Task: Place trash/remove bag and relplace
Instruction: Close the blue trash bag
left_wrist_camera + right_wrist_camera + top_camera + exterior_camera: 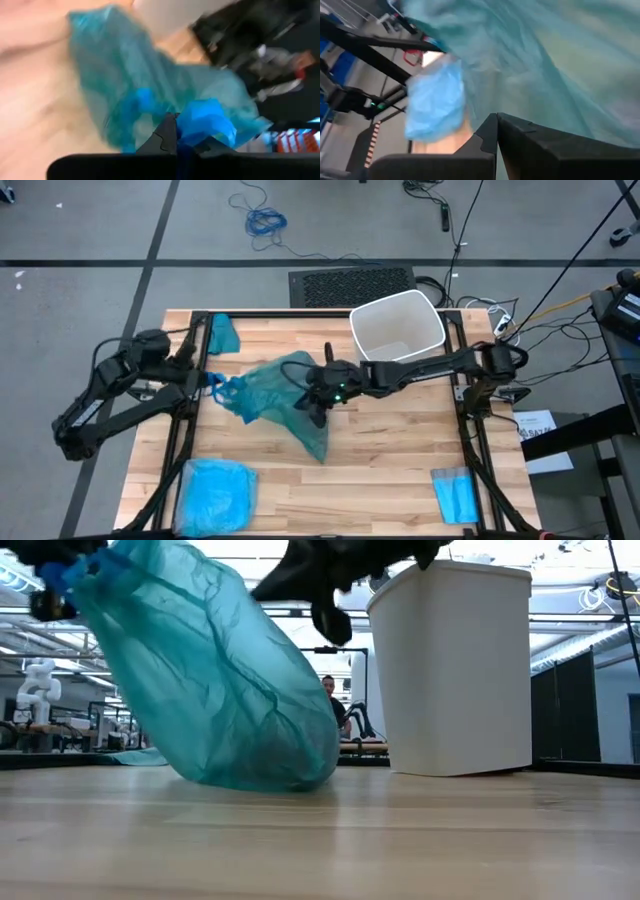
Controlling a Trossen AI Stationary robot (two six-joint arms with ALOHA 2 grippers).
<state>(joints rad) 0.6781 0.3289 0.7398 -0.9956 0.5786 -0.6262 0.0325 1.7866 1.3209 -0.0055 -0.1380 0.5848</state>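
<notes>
Wooden table (400, 450) carries a white bin (397, 327); beside it the teal bag (285, 395) (bottom resting on the tabletop) hangs from the left gripper (208, 380), pinching its bunched neck. Right gripper (318, 395) is pressed together against the bag.

The right claw (497, 131) fills the near foreground, its two dark fingers (530, 145) pressed together with no gap between them. Just beyond the fingertips hangs the bag (560, 65), a crinkled sheet of translucent teal-green plastic that covers most of the view; whether the closed fingers pinch any of its plastic cannot be told. Farther off, a paler sky-blue plastic bag (436, 102) lies on a strip of light wooden desk (445, 144). Dark frame bars (365, 42) cross beyond it, and a small green light (371, 104) glows on dark equipment there.
</notes>
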